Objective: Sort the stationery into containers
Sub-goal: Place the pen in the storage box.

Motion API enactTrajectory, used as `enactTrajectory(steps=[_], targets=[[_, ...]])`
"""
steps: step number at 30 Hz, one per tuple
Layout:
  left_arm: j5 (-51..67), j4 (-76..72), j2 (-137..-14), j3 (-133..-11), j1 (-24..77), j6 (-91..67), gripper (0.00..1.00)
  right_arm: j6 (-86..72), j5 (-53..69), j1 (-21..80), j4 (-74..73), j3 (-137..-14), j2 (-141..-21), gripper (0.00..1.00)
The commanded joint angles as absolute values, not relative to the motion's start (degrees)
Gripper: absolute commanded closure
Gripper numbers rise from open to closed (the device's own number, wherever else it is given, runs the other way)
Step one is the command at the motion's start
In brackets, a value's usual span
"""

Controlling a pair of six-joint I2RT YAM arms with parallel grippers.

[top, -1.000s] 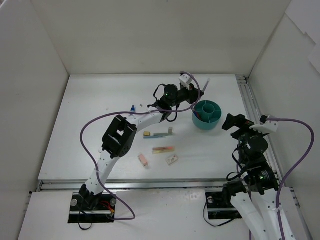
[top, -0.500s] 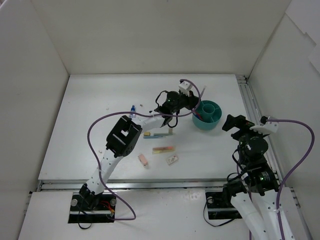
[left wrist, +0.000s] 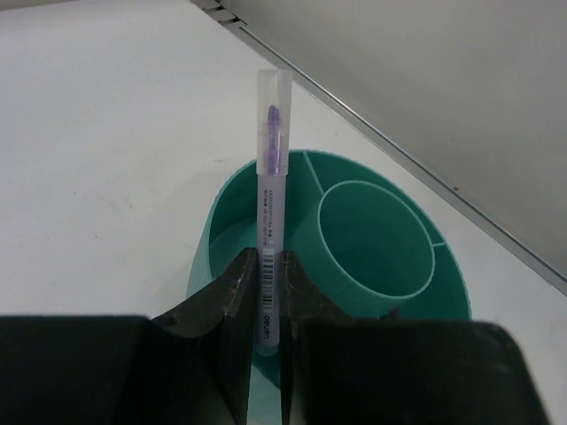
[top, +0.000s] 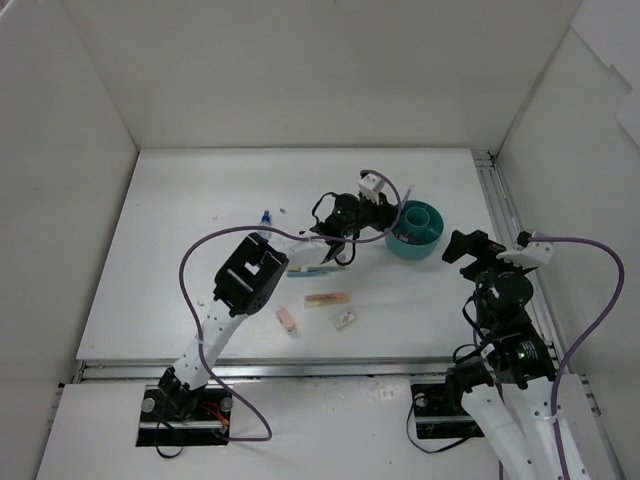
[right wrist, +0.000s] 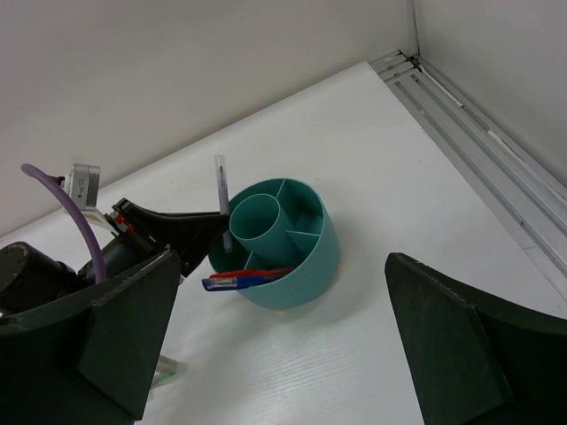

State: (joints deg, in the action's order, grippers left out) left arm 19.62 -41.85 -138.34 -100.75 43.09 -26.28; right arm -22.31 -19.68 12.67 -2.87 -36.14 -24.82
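Left arm (top: pixel 245 280): stretched fwd and to the right, elbow raised at mid-span. Left gripper (left wrist: pixel 267 266): jaws closed on a pen (left wrist: pixel 268 177), which projects past the fingertips. Right arm (top: pixel 505 300): folded near its base, upper links approx. upright. Right gripper (right wrist: pixel 283 336): jaws fully apart, nothing between them.

Pen (left wrist: pixel 268 221) at bowl's (right wrist: pixel 310 257) left edge — two other pens (right wrist: pixel 248 277) inside it
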Motion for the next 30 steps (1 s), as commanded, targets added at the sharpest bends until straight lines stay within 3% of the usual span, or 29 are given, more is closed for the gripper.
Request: enactTrajectory(steps=[1, 15, 19, 20, 23, 25, 30], targets=[[20.7, -49.3, -135.4, -99.2, 43.4, -28.1, 1.0, -22.3, -19.6, 12.2, 0.8, -36.5, -25.8, 0.02], [24.9, -49.5, -132.4, -94.4, 43.9, -26.3, 1.0, -22.2, -18.9, 12.3, 1.2, -36.2, -24.6, 0.02], [25.2, -49.0, -131.7, -94.0, 43.9, -25.8, 0.85, -22.3, -18.5, 12.3, 1.2, -36.2, -24.7, 0.02], [25.5, -48.7, -131.2, -93.9, 43.9, -25.6, 0.78, -22.4, -18.5, 12.3, 1.3, -36.2, -24.6, 0.02], [25.8, -47.6, -130.3, -93.4, 43.9, -24.5, 0.71, -22.4, -18.2, 12.3, 1.4, -36.2, -24.7, 0.02], [25.2, -47.7, -129.6, -92.9, 43.9, -24.5, 0.57, -22.5, -18.0, 12.3, 1.6, -36.2, -24.8, 0.02], [25.5, -48.6, -128.6, -91.8, 43.9, -24.4, 0.57, -22.5, -17.3, 12.2, 1.8, -36.2, -25.2, 0.02]])
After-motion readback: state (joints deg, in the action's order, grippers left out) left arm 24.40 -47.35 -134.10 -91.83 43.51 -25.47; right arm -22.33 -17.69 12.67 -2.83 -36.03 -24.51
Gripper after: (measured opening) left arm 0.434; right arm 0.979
